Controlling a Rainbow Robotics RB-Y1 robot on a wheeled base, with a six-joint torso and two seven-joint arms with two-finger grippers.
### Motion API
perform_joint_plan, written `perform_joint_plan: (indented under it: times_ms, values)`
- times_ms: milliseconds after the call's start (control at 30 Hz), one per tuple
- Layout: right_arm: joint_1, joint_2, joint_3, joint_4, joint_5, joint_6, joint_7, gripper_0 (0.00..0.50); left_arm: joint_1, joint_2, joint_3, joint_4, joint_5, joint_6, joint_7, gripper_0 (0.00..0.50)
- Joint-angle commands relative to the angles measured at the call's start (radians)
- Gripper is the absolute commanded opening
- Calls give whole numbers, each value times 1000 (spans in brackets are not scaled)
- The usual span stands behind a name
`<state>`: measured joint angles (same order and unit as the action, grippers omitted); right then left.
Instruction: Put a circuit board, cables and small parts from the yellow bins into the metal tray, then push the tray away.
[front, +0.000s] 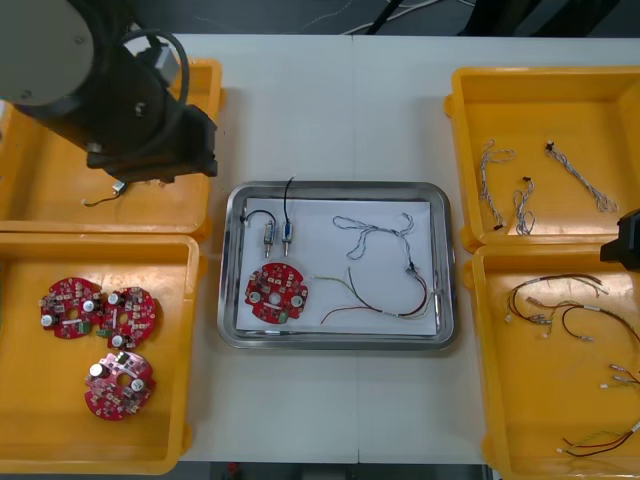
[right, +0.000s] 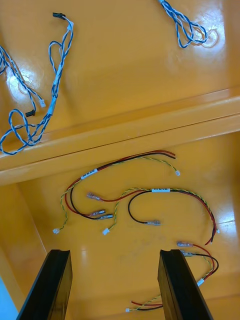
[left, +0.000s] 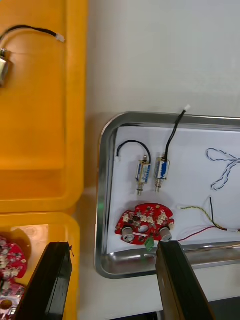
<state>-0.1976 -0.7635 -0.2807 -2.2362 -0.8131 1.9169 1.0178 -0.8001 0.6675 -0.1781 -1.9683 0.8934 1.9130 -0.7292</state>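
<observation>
The metal tray (front: 335, 190) holds a red circuit board (front: 275, 293), cables (front: 375, 232) and two small metal parts (front: 277, 238) (loading looks complete); pushing it away remains. The left gripper (left: 112, 247) hangs spread and empty by the left yellow bins (front: 40, 200). The right gripper (right: 115, 255), likewise spread, hangs over a right bin (right: 125, 90).

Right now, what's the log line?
left gripper open near tray | right gripper open over bin | tray: circuit board, cables, small parts

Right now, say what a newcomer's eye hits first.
The shiny rectangular metal tray at the table's centre, holding a round red circuit board, two small metal parts and thin cables. Yellow plastic bins flank it, three red boards in the near left bin. The left claw hangs open over the far left bin, the right claw open over the near right bin.
</observation>
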Motion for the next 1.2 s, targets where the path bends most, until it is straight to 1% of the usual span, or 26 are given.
perform_joint_plan:
  times_ms: [33, 67, 133, 167, 233, 333, 433, 633, 733, 900, 1000, 1200]
  values:
    - [10, -13, -38, -28, -14, 3, -1, 500, 35, 139, 104, -80, 78, 7, 5, 500]
    - [10, -13, -38, -28, -14, 3, -1, 500, 42, 152, 109, -84, 85, 7, 4, 500]
    - [7, -14, -38, -26, -18, 3, 1, 500, 82, 201, 138, -101, 119, 7, 4, 500]
    - [6, -14, -37, -26, -21, 3, 1, 500, 91, 212, 144, -103, 125, 7, 2, 500]
    - [3, -14, -38, -26, -27, 3, 1, 500, 137, 253, 181, -109, 148, 7, -2, 500]
    - [0, -13, -34, -28, -40, 3, 7, 500, 193, 297, 213, -110, 177, 7, -12, 500]
    - [-14, -13, -6, -29, -58, 3, 18, 500, 239, 337, 224, -119, 188, 7, -21, 500]
    - [-54, -14, 83, -57, -60, 3, 33, 500, 308, 396, 246, -139, 194, 7, -30, 500]
    - [-75, -14, 133, -72, -63, 3, 44, 500, 321, 406, 255, -139, 183, 7, -41, 500]
    - [-125, -20, 230, -94, -70, 3, 65, 500, 325, 405, 258, -119, 173, 7, -79, 500]
    - [-163, -25, 299, -108, -77, 3, 76, 500, 331, 394, 261, -119, 179, 7, -84, 500]
    - [-218, -34, 431, -120, -90, 3, 105, 500, 331, 373, 261, -122, 214, 7, -90, 500]
